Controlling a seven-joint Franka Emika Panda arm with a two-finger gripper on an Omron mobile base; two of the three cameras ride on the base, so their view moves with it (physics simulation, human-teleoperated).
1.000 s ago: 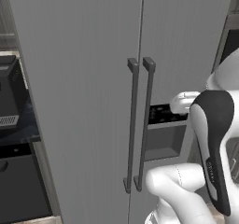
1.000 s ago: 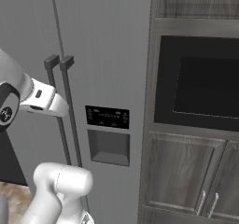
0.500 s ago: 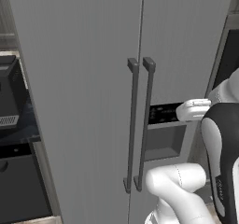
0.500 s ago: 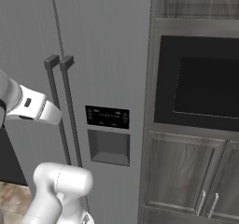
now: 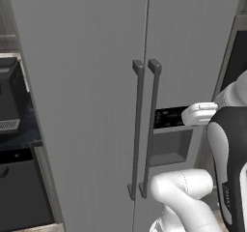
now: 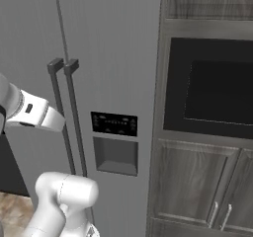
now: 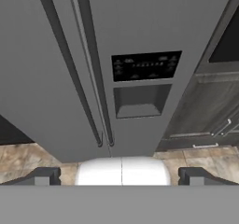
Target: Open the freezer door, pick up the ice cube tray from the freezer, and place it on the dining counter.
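The tool [image 7: 121, 175], fingers spread wide and empty, faces the shut freezer door [image 7: 154, 27]; it could catch the neighbouring handle [image 7: 65, 64] (they stand just beside)

I count two tall grey fridge doors, the freezer door [image 6: 116, 83] and a plain door [image 6: 27, 43], two dark vertical bar handles [image 5: 150, 129], one dispenser niche [image 6: 116, 155], and one built-in oven [image 6: 212, 93].

Ahead of my pincer, the freezer door [image 7: 154, 27] looks brushed matt metal — right of it, cabinets [image 7: 205, 111] of dark-grained wood.
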